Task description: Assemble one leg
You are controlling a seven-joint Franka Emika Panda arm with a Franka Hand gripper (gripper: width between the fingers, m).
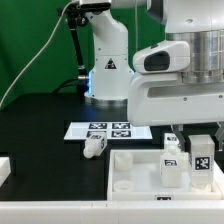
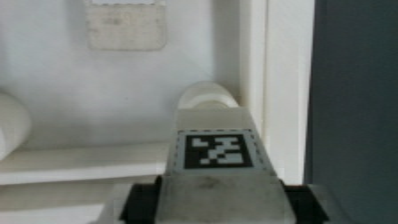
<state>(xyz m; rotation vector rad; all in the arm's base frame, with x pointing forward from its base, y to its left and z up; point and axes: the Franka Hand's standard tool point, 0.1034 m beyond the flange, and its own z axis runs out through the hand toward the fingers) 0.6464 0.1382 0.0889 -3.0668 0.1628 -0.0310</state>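
Note:
In the wrist view my gripper (image 2: 221, 203) is shut on a white leg (image 2: 217, 135). Its black fingers (image 2: 146, 202) press both sides of it, and a square tag faces the camera. The leg hangs over the large white slab (image 2: 107, 90), close to the slab's edge beside the dark table. A square shape on the slab lies further off. In the exterior view the gripper (image 1: 199, 136) stands low over the slab (image 1: 135, 172) at the right, with the held leg (image 1: 202, 158) under it. A second leg (image 1: 172, 166) stands upright beside it on the slab.
A third leg (image 1: 93, 146) lies on the black table near the marker board (image 1: 106, 130). The robot base (image 1: 105, 65) stands behind. A white part (image 1: 4, 166) shows at the exterior view's left edge. A rounded white shape (image 2: 9, 120) sits beside the held leg.

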